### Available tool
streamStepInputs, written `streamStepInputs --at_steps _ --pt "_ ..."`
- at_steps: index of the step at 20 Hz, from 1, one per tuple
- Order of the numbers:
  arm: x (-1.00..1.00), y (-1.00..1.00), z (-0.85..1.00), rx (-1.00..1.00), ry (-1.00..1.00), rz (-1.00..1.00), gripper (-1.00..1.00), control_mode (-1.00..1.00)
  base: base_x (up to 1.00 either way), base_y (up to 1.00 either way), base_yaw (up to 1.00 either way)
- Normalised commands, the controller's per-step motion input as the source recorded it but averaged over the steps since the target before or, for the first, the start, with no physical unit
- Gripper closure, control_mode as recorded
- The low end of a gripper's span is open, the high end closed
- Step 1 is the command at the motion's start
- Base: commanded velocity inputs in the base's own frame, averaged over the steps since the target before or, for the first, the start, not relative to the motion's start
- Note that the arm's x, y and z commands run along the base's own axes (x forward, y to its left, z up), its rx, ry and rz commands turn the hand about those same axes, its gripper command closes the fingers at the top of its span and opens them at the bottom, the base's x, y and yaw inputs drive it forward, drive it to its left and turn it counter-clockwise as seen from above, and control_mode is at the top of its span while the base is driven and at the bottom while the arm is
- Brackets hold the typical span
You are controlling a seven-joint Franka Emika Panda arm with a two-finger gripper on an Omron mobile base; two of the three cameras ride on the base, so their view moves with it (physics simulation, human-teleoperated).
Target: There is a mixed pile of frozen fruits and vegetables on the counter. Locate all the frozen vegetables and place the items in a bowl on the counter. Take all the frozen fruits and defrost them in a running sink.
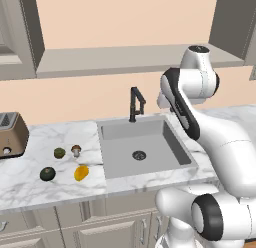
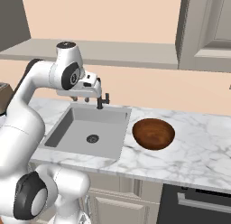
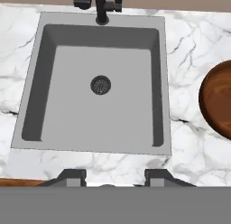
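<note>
Hand view is showing the claw [image 3: 115,177] at the bottom of the frame, its two dark tips standing apart with nothing between them, hanging over the grey rectangular sink [image 3: 94,114]. At the right edge the reddish-brown wooden bowl [image 3: 219,99] is sitting on the white marble counter [image 3: 194,42]. Left base view is placing, at lower left, the tan mushroom [image 1: 76,150], the small olive-green fruit [image 1: 59,153], the dark green ball [image 1: 47,173] and the orange-yellow fruit [image 1: 81,172].

White glossy rounded arm links, black joint bands; hand [image 3: 115,178] with dark grey fingertips.
</note>
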Motion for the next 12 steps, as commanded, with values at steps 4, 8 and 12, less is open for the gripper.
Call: streamStepInputs --at_steps 4,8,12 --pt "-0.03 0.02 0.00 0.00 0.02 -0.01 -1.00 -1.00 0.00 0.00 0.00" --pt "-0.17 0.49 -0.14 0.00 0.02 -0.15 -1.00 -1.00 0.00 0.00 0.00" --pt "-0.11 0.66 -0.19 -0.01 0.05 -0.17 -1.00 -1.00 0.00 0.00 0.00"
